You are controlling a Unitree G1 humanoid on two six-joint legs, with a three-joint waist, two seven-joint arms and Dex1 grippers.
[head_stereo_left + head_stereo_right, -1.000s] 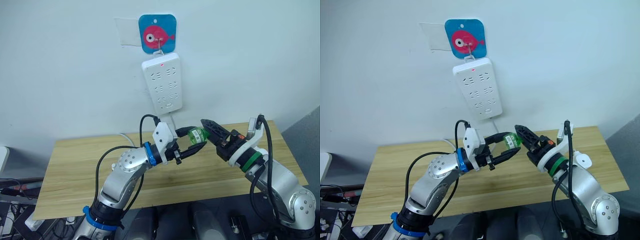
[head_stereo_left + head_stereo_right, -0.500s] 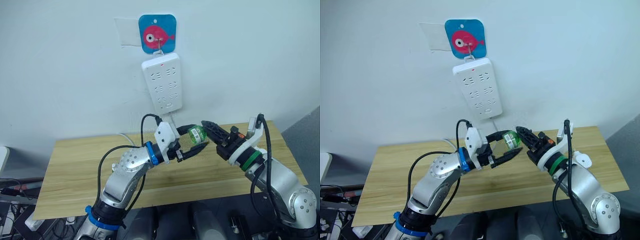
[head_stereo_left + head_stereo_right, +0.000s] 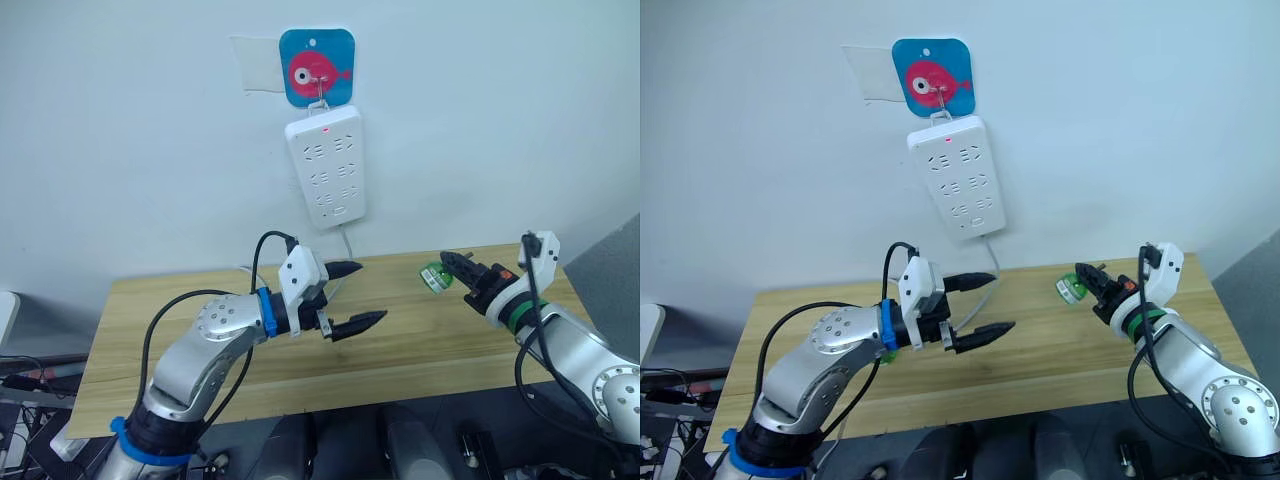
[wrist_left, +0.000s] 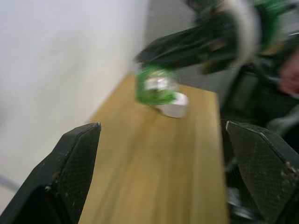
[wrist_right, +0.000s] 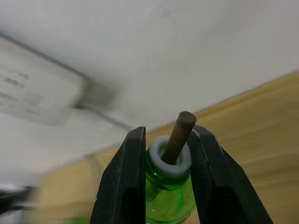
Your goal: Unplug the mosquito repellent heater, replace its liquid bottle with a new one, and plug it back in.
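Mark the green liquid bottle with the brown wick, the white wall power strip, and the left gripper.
green liquid bottle (image 5: 169,196): right wrist view, glass body below the neck.
white power strip (image 3: 326,168): left eye view, middle of its face.
left gripper (image 3: 358,295): left eye view, between its fingertips.

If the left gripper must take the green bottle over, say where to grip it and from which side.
Grip the green bottle round its bare body, probably coming from the robot's left: the right gripper clamps the neck, and the wick juts past its jaws.

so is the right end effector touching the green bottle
Touching. The right wrist view shows the right end effector with both fingers pressed against the green bottle at its neck.
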